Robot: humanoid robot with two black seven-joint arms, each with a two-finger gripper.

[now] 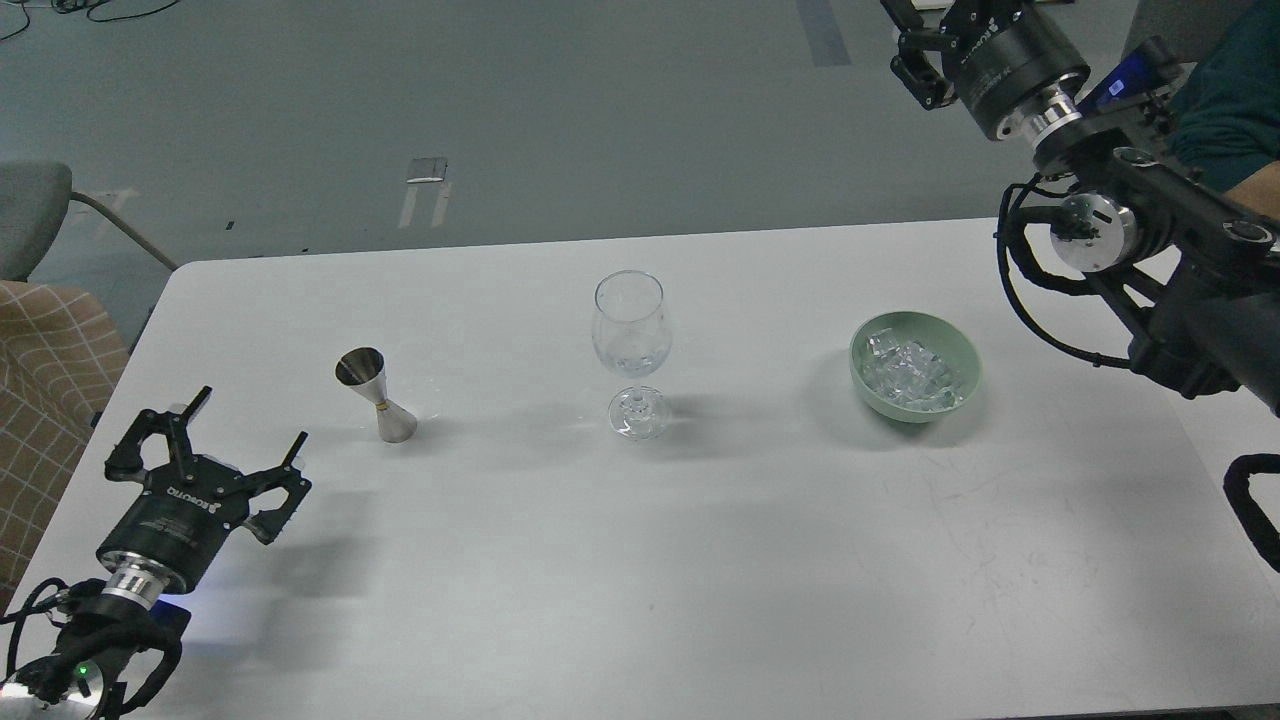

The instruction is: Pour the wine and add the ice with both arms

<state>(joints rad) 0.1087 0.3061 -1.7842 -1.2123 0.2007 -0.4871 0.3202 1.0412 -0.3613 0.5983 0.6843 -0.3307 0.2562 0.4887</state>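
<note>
A clear stemmed wine glass stands upright at the middle of the white table. A steel hourglass-shaped jigger stands upright to its left. A pale green bowl to the right holds several clear ice cubes. My left gripper is open and empty, low over the table at the front left, well apart from the jigger. My right gripper is raised high at the top right, beyond the table's far edge; its fingers are cut by the frame edge.
A grey chair and a checked cushion stand off the table's left edge. A person in a dark teal sleeve sits at the far right, behind my right arm.
</note>
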